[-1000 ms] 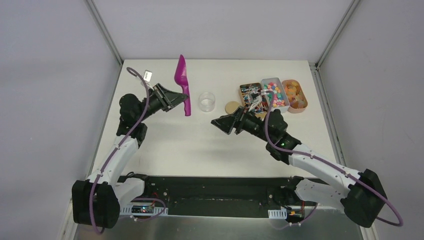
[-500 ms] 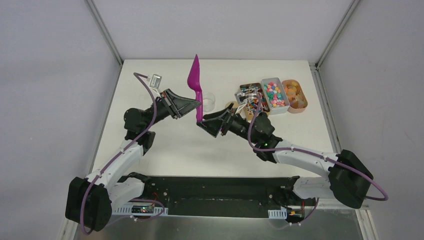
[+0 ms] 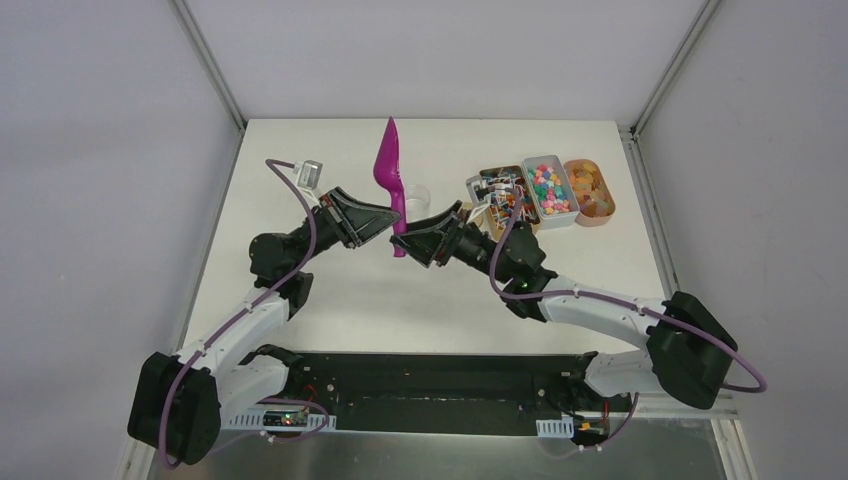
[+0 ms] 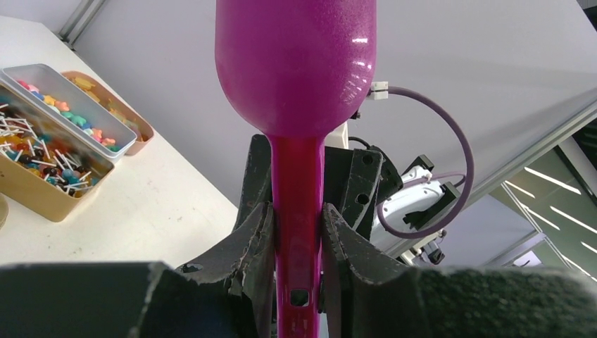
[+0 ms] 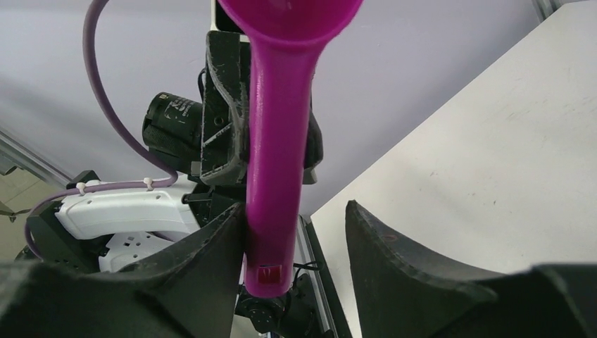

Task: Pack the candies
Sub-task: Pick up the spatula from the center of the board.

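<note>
My left gripper point(image 3: 393, 216) is shut on the handle of the purple scoop point(image 3: 390, 165) and holds it upright above the table; in the left wrist view both fingers press the handle point(image 4: 298, 232). My right gripper point(image 3: 408, 243) is open around the handle's lower end point(image 5: 276, 176). There the handle rests against one finger point(image 5: 211, 246), with a gap to the other. The candies point(image 3: 546, 187) lie in a white tray at the back right, and also show in the left wrist view point(image 4: 56, 105). A clear cup point(image 3: 418, 196) stands just behind the scoop, partly hidden.
A tan tin of stick sweets point(image 3: 497, 187) stands left of the candy tray, and an orange tub point(image 3: 591, 190) stands right of it. Both arms meet over the table's middle. The right wrist's cables hang over the tan tin.
My left gripper raised the scoop a little and carried it right, blade up. My right gripper moved left from near the tins until its open jaws straddle the handle's end.
</note>
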{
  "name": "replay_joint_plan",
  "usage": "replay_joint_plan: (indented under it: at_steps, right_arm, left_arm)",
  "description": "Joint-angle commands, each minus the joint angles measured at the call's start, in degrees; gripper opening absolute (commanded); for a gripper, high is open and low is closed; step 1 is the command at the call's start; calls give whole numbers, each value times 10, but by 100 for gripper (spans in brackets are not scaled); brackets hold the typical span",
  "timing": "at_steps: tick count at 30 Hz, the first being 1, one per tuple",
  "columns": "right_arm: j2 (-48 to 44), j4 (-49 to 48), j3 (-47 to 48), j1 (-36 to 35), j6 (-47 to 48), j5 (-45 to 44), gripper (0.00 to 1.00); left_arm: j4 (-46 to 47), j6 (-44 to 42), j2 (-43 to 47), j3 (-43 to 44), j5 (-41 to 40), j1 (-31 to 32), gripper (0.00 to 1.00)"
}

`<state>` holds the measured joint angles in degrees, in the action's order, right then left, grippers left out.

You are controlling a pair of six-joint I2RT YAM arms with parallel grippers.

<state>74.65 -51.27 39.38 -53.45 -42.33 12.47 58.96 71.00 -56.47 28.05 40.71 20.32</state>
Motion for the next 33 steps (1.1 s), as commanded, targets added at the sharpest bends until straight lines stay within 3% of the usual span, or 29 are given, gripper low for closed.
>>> replay_joint_plan:
  at_steps: [1,6,8,11,13,15,23,28,33]
  right_arm:
    - [7,-38,27,0,7,4,50]
    - [-1,-37,17,0,18,0,21]
    - [-15,-19,14,1,31,2,12]
    - [-46,58,17,7,66,7,7]
    - [-73,125,17,13,98,6,0]
    - [-104,218,19,18,138,-8,0]
    - [-194,553,73,21,311,-95,0]
    - [-203,686,128,20,368,-109,0]
    - [-193,776,178,20,405,-120,0]
  left_arm:
    - [75,12,2,-5,-15,8,0]
    - [57,2,-7,3,-4,8,2]
    - [32,-9,-6,8,0,8,26]
    - [-34,-56,10,24,12,8,57]
    - [-135,-111,34,43,1,8,68]
    - [-250,-178,61,74,-20,8,73]
    - [-690,-407,82,249,-224,8,72]
    - [-784,-438,26,348,-230,8,72]
    - [-801,-425,-19,400,-185,8,71]
